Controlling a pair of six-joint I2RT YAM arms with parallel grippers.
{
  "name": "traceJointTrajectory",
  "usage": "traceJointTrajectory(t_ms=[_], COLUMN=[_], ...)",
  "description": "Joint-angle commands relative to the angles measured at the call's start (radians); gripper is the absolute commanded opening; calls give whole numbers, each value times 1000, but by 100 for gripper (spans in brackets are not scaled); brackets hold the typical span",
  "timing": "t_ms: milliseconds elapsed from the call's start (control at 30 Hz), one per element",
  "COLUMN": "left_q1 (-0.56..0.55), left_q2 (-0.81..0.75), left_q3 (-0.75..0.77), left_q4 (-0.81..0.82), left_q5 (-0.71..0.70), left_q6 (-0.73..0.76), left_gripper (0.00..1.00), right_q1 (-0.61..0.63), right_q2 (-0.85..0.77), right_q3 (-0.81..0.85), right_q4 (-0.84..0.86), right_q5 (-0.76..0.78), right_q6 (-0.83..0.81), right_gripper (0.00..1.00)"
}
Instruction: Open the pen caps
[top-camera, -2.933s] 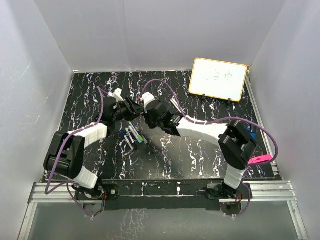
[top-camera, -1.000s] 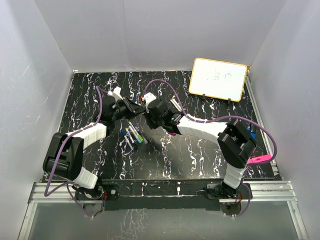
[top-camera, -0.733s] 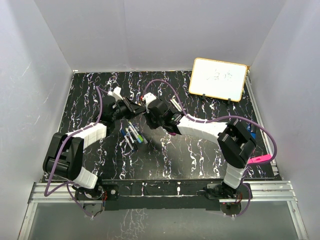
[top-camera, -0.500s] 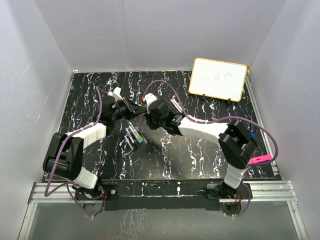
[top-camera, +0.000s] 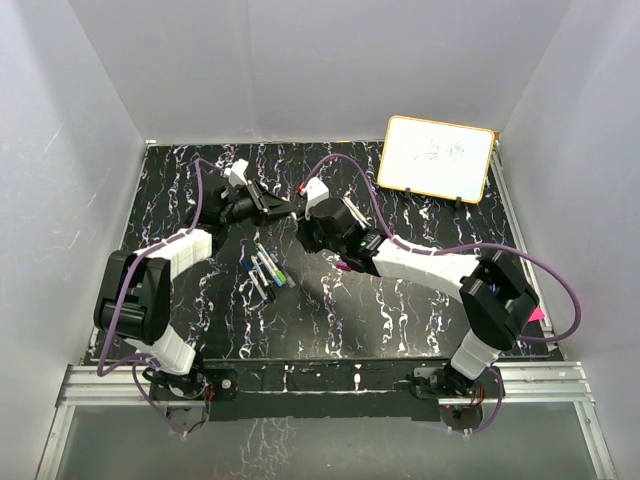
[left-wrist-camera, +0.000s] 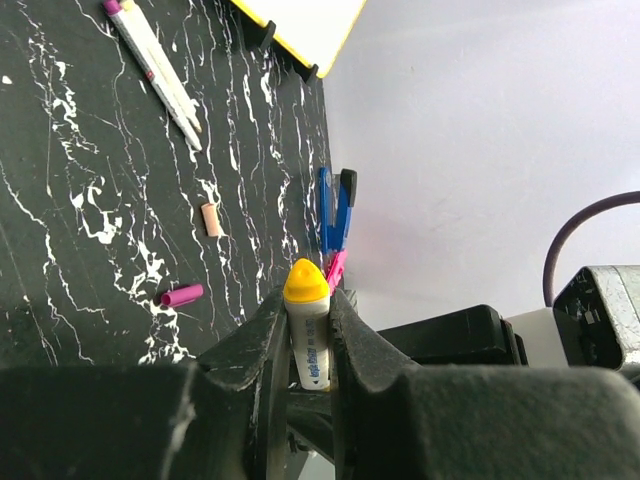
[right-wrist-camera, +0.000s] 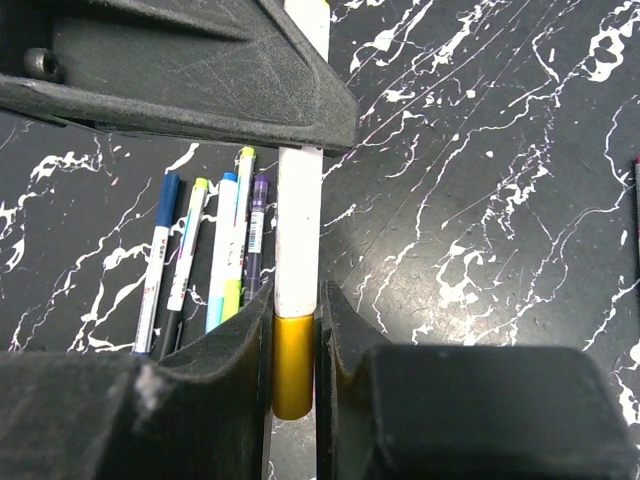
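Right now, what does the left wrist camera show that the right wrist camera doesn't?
Only the left wrist: two pens lying side by side, a loose orange cap, a loose pink cap, a blue clip-like object and a corner of the whiteboard.
Only the right wrist: a row of pens lying below, and the right gripper closed on the yellow cap, which meets the barrel with no gap showing.
Both: the yellow pen, clamped in the left gripper.

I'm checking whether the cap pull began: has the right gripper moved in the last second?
Yes: the right gripper has shifted away from the loose pens, toward the whiteboard.
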Motion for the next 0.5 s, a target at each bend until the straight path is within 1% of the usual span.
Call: traceJointTrajectory(t_ms=[0, 133, 400, 467], left_q1=[143, 148, 148, 148], left_q2=[49, 44, -13, -18], left_q3=[73, 100, 134, 138], left_q4=[69, 28, -90, -102], left_q5=[-271, -314, -458, -469], left_q6=[76, 113, 209, 218], left_gripper=[0, 0, 0, 0], right_q1=[3, 3, 3, 3], right_q2=[-82, -94, -101, -105], right_q3=[-34, -37, -37, -35], right_q4=[-181, -189, -203, -205], right_q5=[22, 24, 33, 41], right_q6=[4, 7, 7, 5], right_gripper=[0, 0, 0, 0])
